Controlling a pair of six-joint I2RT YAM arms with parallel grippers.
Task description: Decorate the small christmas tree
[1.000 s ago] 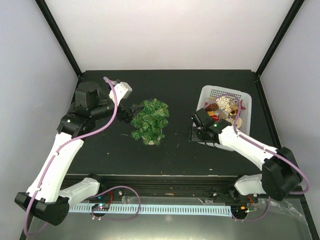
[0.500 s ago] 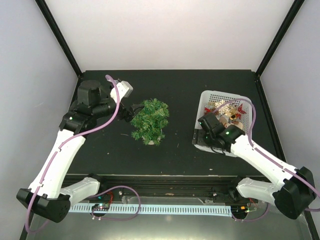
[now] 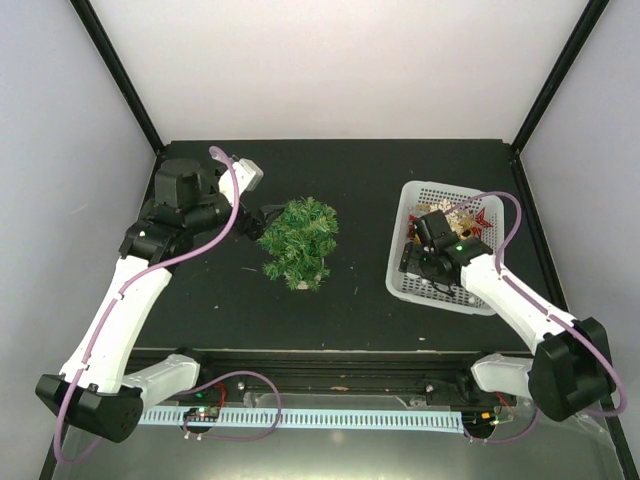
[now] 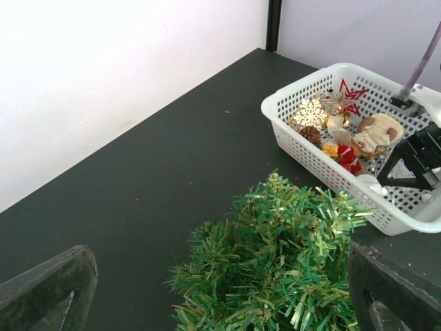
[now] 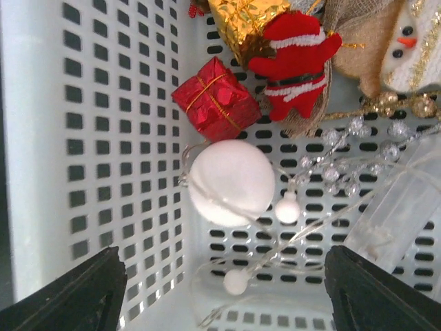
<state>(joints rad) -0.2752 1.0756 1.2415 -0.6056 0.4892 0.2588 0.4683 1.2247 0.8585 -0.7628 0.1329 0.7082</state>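
Observation:
The small christmas tree (image 3: 300, 243) stands mid-table on its white pot, bushy and green, with no ornaments showing on it. My left gripper (image 3: 262, 222) hovers open just left of the tree; in the left wrist view its dark fingers (image 4: 48, 293) flank the foliage (image 4: 275, 269) without touching it. My right gripper (image 3: 422, 268) reaches down into the near end of the white basket (image 3: 445, 188), open. Between and beyond its fingers (image 5: 76, 293) lie a white ball (image 5: 231, 183), small white beads on a wire (image 5: 236, 281), a red gift box (image 5: 215, 96) and a Santa figure (image 5: 296, 62).
The basket (image 4: 324, 162) also holds a gold gift (image 5: 248, 21), a snowman (image 5: 406, 41), a clear bead string (image 5: 344, 165), a snowflake (image 4: 309, 112) and a red star (image 4: 351, 91). Black frame posts and white walls border the table.
My right arm has swung from outside the basket's left side to over its near end, jaws wider. The left arm and the tree have barely shifted.

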